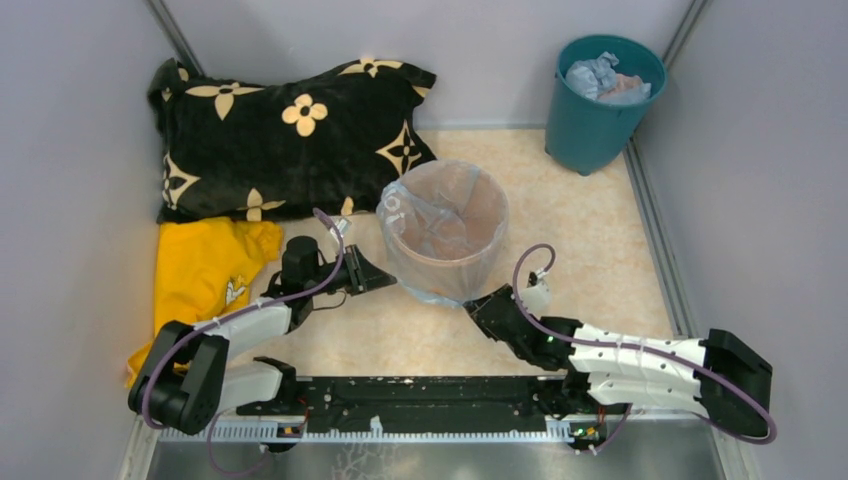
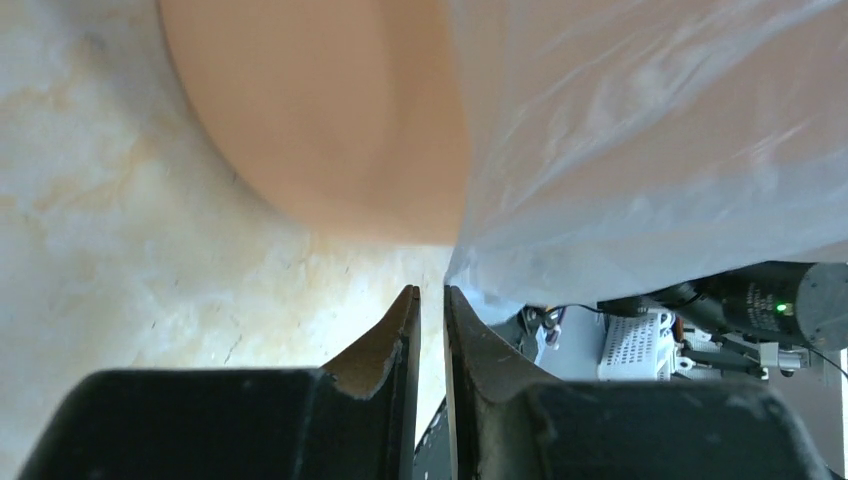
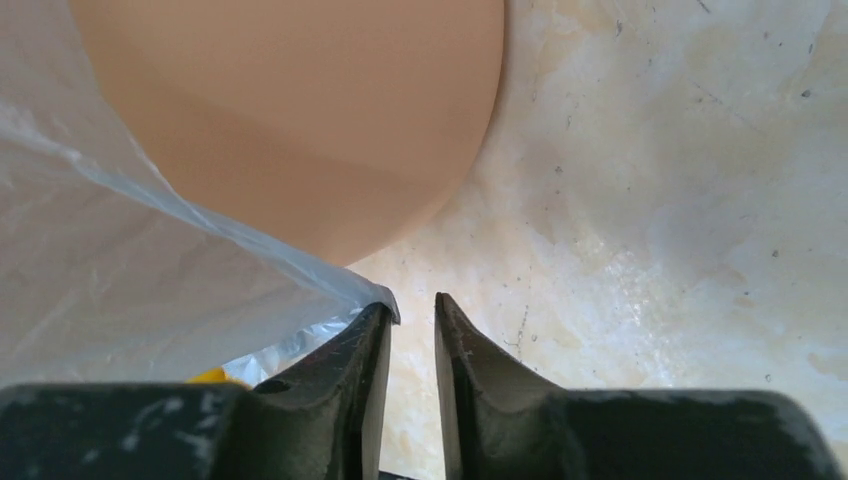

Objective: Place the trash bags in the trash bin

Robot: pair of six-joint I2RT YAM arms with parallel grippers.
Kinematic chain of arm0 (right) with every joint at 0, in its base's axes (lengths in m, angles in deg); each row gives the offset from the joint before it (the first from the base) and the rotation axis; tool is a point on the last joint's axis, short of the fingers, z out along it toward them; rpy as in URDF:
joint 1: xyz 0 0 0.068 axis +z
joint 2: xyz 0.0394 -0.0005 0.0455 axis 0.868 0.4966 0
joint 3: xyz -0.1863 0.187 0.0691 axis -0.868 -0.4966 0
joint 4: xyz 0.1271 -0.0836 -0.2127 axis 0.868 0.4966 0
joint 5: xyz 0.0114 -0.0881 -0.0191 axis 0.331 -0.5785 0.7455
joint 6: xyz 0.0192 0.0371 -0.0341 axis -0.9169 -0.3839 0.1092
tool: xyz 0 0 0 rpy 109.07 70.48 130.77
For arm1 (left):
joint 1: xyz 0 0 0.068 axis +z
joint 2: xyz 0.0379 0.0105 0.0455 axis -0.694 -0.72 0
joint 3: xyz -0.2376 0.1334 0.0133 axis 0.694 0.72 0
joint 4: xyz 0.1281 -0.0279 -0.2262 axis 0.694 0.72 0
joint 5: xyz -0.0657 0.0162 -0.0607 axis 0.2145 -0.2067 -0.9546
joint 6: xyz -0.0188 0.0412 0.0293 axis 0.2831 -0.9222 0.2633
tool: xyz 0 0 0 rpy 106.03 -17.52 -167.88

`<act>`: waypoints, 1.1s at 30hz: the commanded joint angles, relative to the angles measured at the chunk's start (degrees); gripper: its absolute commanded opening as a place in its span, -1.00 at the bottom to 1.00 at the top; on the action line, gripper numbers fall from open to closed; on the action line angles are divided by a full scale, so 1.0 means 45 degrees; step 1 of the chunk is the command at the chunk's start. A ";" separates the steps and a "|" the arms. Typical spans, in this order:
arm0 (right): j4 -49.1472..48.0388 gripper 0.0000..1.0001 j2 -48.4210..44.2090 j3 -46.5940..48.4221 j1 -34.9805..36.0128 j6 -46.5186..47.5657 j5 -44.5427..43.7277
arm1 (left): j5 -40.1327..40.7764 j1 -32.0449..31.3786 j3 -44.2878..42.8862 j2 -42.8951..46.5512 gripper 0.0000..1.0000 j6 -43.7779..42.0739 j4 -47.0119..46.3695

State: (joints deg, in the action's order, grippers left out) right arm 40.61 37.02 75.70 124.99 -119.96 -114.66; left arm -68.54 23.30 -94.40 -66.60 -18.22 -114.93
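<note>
The peach-orange trash bin (image 1: pixel 482 215) stands upright mid-table. A pale blue see-through trash bag (image 1: pixel 438 288) is draped into and over it, and its film hangs down the near side to the table. My left gripper (image 1: pixel 386 277) is low at the bin's left foot. In the left wrist view the gripper (image 2: pixel 430 290) has a narrow empty gap; the bag (image 2: pixel 650 130) touches the right fingertip, beside the bin wall (image 2: pixel 330 120). My right gripper (image 1: pixel 479 305) is at the bin's near right. It (image 3: pixel 412 300) is slightly open and empty; the bag (image 3: pixel 120 270) lies over its left fingertip, below the bin (image 3: pixel 300 120).
A dark teal bucket (image 1: pixel 600 110) holding crumpled plastic stands at the back right. A black pillow with cream flowers (image 1: pixel 290 130) lies at the back left, with a yellow cloth (image 1: pixel 205 270) in front of it. Grey walls close in both sides.
</note>
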 commanded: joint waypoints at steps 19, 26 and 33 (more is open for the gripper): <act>-0.1238 -0.35 0.1715 0.1807 0.0185 0.0731 0.0207 | -0.0179 -0.0070 0.1223 0.1068 -0.60 -0.0208 0.0595; -0.1653 -0.35 0.1934 0.1914 0.0430 0.0210 0.0117 | -0.0312 -0.0076 0.1507 0.2084 -0.60 0.0189 0.1008; -0.2230 -0.35 0.2758 0.2140 0.0503 -0.0038 0.0323 | -0.0397 -0.0083 0.1390 0.2928 -0.60 0.0392 0.1675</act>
State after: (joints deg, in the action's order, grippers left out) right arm 33.77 48.17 82.54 126.24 -118.74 -113.02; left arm -69.20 23.30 -88.28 -55.43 -17.19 -108.72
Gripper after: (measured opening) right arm 0.325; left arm 0.200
